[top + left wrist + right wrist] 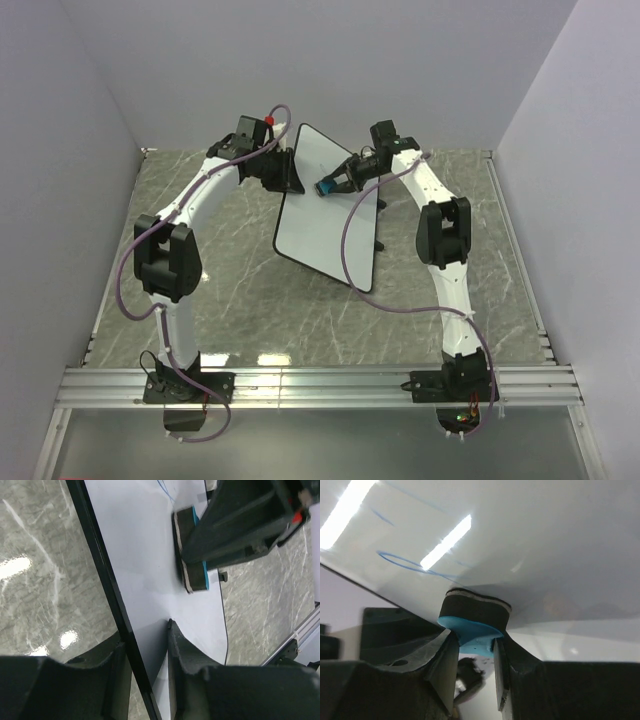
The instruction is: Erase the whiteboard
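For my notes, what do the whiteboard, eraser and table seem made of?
The whiteboard: glossy white coated sheet, mirroring bright lights; thin black frame, maybe plastic. The eraser: blue plastic-looking back, dark felt-like pad. The table: grey veined marble look, shiny; possibly laminate.

Smooth glossy whiteboard (325,215) face, mirroring lights; smooth black frame. Fuzzy dark felt pad, blue plastic back on eraser (477,607). Polished grey marble-look bench (250,290). Matt black plastic left tool (145,645), right tool (475,645). Brushed metal rail (320,385).

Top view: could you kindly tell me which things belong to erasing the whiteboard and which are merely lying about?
In use: whiteboard, blue eraser, left gripper clamping its edge, right gripper holding the eraser.
Idle: marble table, metal rail.
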Robot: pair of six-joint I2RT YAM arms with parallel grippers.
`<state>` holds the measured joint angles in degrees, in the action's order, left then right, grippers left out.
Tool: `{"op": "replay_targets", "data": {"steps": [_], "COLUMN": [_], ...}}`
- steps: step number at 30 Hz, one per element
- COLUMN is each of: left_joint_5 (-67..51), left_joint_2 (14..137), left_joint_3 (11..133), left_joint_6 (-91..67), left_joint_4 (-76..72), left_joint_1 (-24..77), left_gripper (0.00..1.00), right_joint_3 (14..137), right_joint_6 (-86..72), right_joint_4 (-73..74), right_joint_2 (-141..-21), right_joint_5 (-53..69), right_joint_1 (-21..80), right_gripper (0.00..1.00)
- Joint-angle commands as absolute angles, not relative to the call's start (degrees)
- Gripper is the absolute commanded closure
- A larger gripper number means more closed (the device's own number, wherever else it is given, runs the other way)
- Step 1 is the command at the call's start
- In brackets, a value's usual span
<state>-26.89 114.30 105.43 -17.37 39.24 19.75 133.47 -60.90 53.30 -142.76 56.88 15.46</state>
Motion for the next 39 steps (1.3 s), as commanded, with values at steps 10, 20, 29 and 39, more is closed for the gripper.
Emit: {"op": "replay_targets", "data": {"steps": [10,20,29,39], "left_joint_5": [-29.01,-29.00,-29.71,-29.36], "left_joint_2": [114.35,114.08,114.70,113.65], "left_joint_3": [99.67,99.32,100.37,99.14], "left_joint_6": [-7.21,-6.94,-6.94,-7.29], "left_joint_4": [45.26,44.91,44.83,44.56], "left_joint_1": [26.89,26.89,26.89,27.77], "left_gripper": [1.00,1.00,1.00,1.00], "right_joint_3": [143.97,138.60,136.05,141.15], "right_joint_6": [-95.80,-72.54,-54.85,-72.58], "right_joint_4": [18.01,42.07,62.83,43.99], "right_joint_2": [-159.08,-151.00,-145.90,-151.43], "right_joint_5": [42.99,41.23,35.60,36.48], "right_joint_1": [17.40,18.02,20.57,19.43], "right_gripper": [1.00,1.00,1.00,1.00]}}
